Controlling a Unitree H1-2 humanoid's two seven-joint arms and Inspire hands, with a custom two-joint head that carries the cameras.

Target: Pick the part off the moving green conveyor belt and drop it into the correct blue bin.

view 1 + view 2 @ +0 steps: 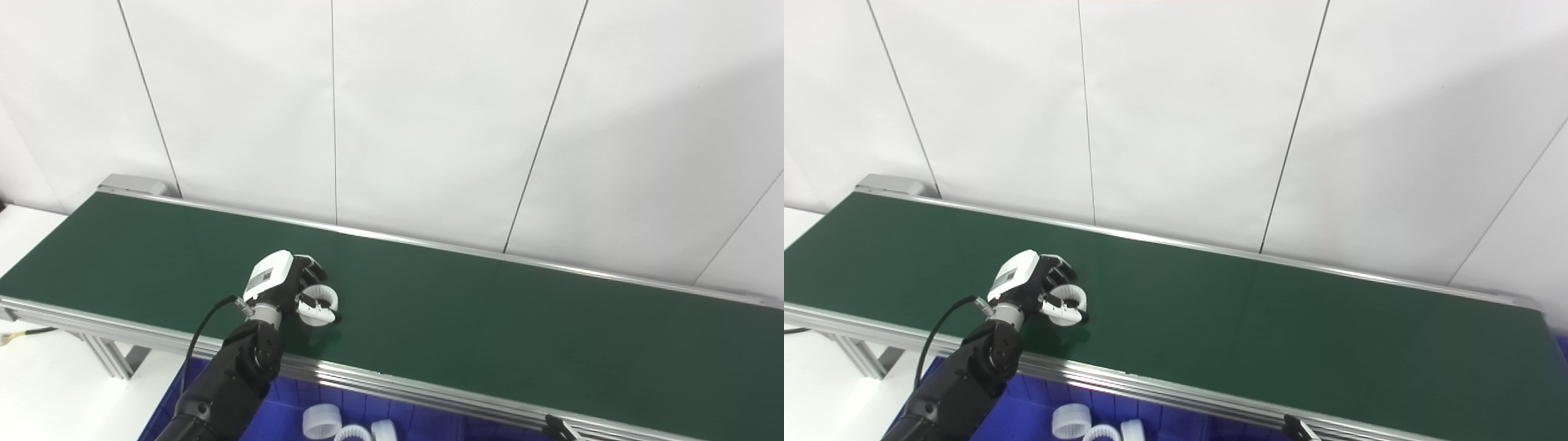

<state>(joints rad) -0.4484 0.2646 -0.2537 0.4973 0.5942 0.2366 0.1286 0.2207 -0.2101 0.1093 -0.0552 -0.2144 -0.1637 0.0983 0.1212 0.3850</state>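
the left hand [288, 286] reaches over the green conveyor belt [490, 318] with its fingers [313, 267] curled around a white ring-shaped part [318, 304], thumb and fingers pinching it at the rim; the part sits right at the fingertips, just above or touching the belt surface, which of the two cannot be told. it looks like a short, toothed plastic ring, so probably light, stiff and hollow, with a smooth wall that could slip if squeezed only at one edge. the safest hold seems to be across the ring, thumb on one side of the outer wall and fingers opposite or hooked through the hole, as the hand appears to have it now. below and behind the hand, on the near side of the belt frame, lies a blue bin [282, 410] partly hidden by the arm; it already holds several similar white rings [321, 421] lying close together near the forearm's right. that bin looks like the likely match for this part. the right hand is only just in view at the bottom edge.
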